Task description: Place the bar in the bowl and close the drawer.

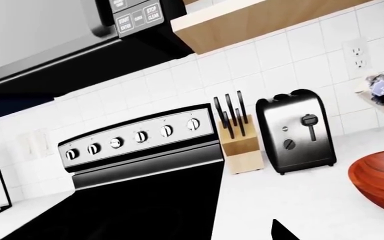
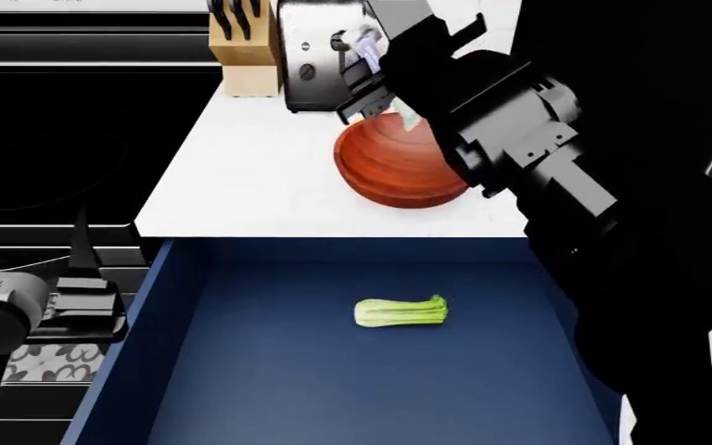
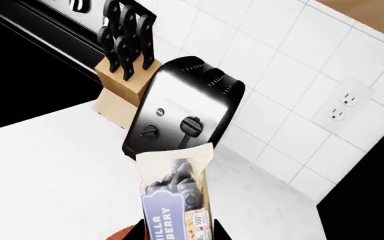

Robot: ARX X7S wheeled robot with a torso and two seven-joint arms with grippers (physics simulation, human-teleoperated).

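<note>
cream bar (image 3: 177, 200), purple label end, in right hand (image 2: 375, 79).

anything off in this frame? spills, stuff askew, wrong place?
No spills or damage. One oddity: a green leafy stalk lies alone in the open drawer, a strange spot for produce. The right gripper holds the bar above the bowl.

A home kitchen: a black stove (image 1: 138, 150) with a row of knobs stands beside a white bench (image 2: 257, 176) carrying a chrome toaster (image 1: 296, 131) and a wooden knife block (image 1: 237, 142). White wall tiles (image 1: 265, 75), a power outlet (image 1: 357, 54) and a microwave (image 1: 58, 35) above complete it.
</note>
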